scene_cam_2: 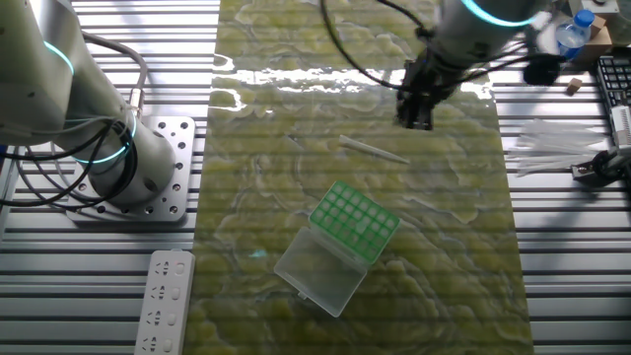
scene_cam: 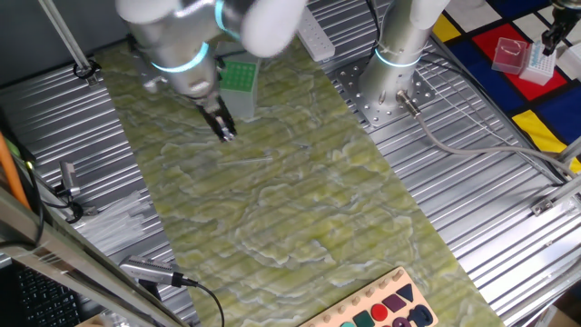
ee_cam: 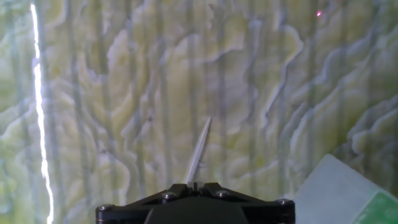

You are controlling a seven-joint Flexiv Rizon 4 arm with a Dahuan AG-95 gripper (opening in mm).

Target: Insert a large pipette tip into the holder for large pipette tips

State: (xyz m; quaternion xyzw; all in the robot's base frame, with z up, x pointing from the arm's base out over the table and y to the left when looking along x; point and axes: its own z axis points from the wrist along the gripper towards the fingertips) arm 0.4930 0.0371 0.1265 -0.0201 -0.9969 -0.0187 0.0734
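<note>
In the hand view my gripper (ee_cam: 195, 185) is shut and empty above the large pipette tip (ee_cam: 199, 151), a pale tapered sliver lying on the green marbled mat. The holder for large pipette tips (scene_cam_2: 355, 221) has a green gridded top, and its clear lid (scene_cam_2: 317, 271) lies open beside it. My gripper (scene_cam_2: 414, 116) hangs above the mat, well apart from the holder. From the other side the gripper (scene_cam: 224, 130) is just in front of the holder (scene_cam: 239, 77). A corner of the holder (ee_cam: 380, 211) shows at the lower right of the hand view.
The clear tip (scene_cam_2: 373, 149) lies on the mat between gripper and holder. A second arm's base (scene_cam_2: 108, 148) stands beside the mat, with a white power strip (scene_cam_2: 163, 301) near it. A pile of clear tips (scene_cam_2: 557, 148) lies off the mat. A red box (scene_cam: 510, 54) sits far right.
</note>
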